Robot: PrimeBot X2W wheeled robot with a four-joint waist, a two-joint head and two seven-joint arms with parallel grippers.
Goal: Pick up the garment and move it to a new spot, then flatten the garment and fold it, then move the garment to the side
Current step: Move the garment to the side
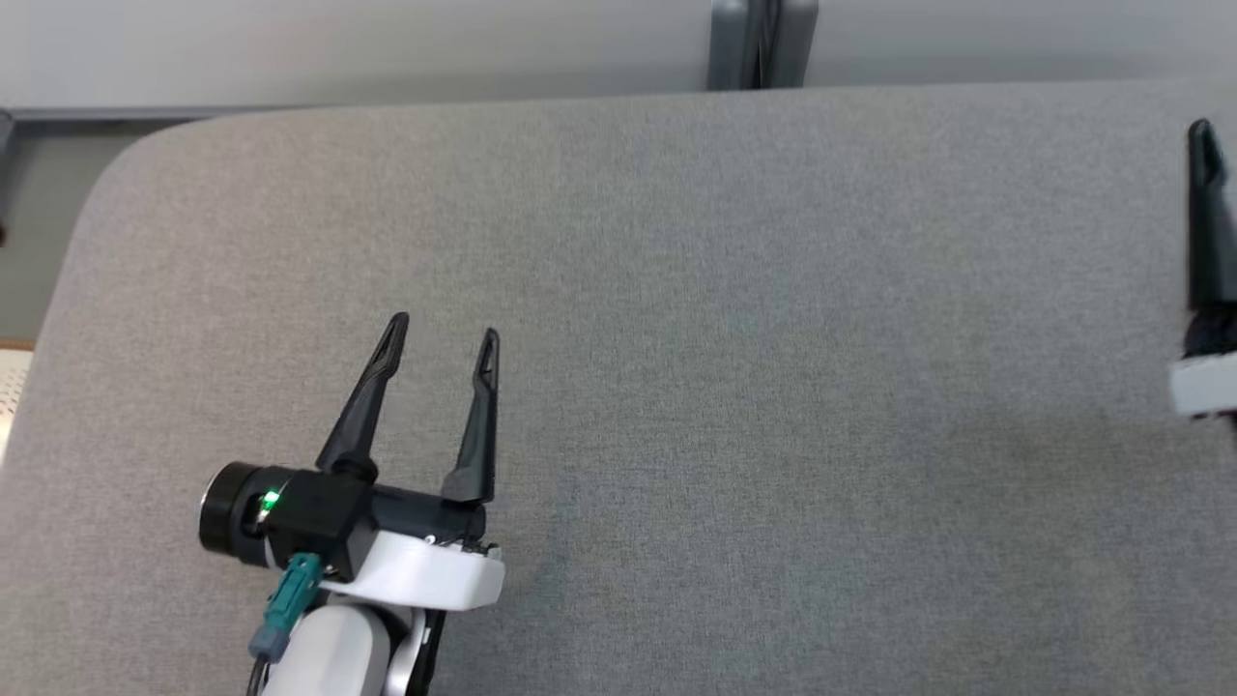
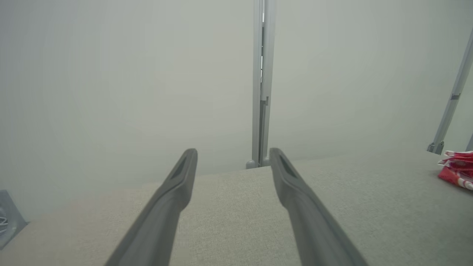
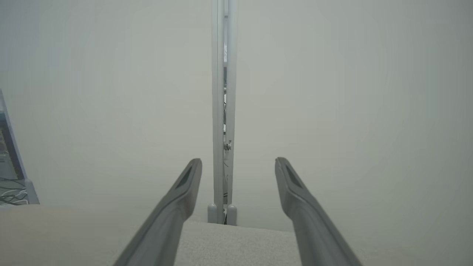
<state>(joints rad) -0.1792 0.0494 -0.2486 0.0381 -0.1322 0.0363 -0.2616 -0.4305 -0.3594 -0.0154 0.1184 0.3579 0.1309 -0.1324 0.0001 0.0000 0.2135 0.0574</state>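
A grey fabric-covered table (image 1: 734, 290) has a rounded far-left corner. Two grippers hover over it, both with fingers spread wide and holding nothing. The left gripper (image 1: 445, 329) is above the table's near-left part, and the right gripper (image 3: 238, 161) is at its right side. One garment (image 2: 456, 168), red and white and apparently folded though cut off by the frame, lies on the table toward its far-right edge. Grey posts stand behind the table's far edge, against a pale wall (image 1: 387, 48). A broad stretch of plain table surface lies between the grippers.
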